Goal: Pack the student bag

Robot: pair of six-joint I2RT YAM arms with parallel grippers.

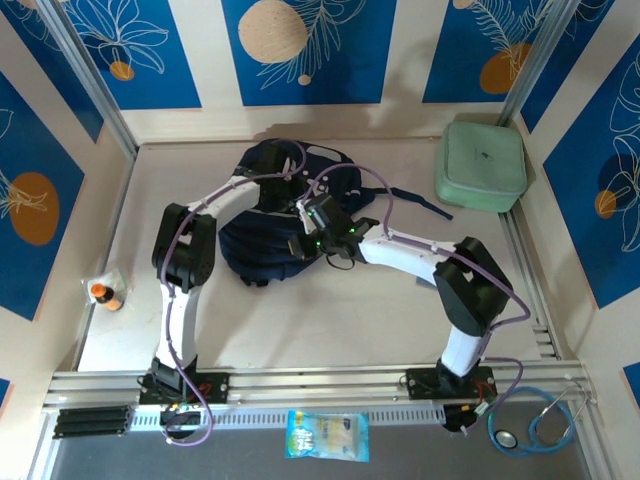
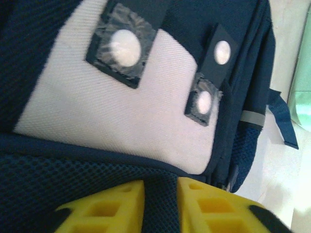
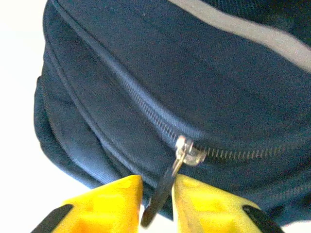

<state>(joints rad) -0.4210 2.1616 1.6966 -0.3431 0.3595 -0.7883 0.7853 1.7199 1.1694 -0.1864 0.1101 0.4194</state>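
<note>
The student bag [image 1: 262, 250], navy blue with a grey-white panel [image 2: 112, 111], lies at the back middle of the table. My left gripper [image 2: 161, 187] reaches over its top and is slightly open over the navy mesh fabric [image 2: 73, 184], which fills the gap between the yellow fingers. My right gripper [image 3: 158, 182] is at the bag's near side [image 3: 121, 63], jaws slightly apart. The dark zip pull [image 3: 163, 194] hangs from the metal slider [image 3: 187, 151] between them, against the right finger, with a gap on its left. In the top view the right gripper [image 1: 300, 243] sits on the bag's front.
A pale green square zip case [image 1: 481, 165] lies in the back right corner. A small orange-capped bottle [image 1: 104, 295] stands at the left edge. A snack packet [image 1: 327, 435] and a stethoscope [image 1: 530, 425] lie beyond the near rail. Walls close in the table's sides.
</note>
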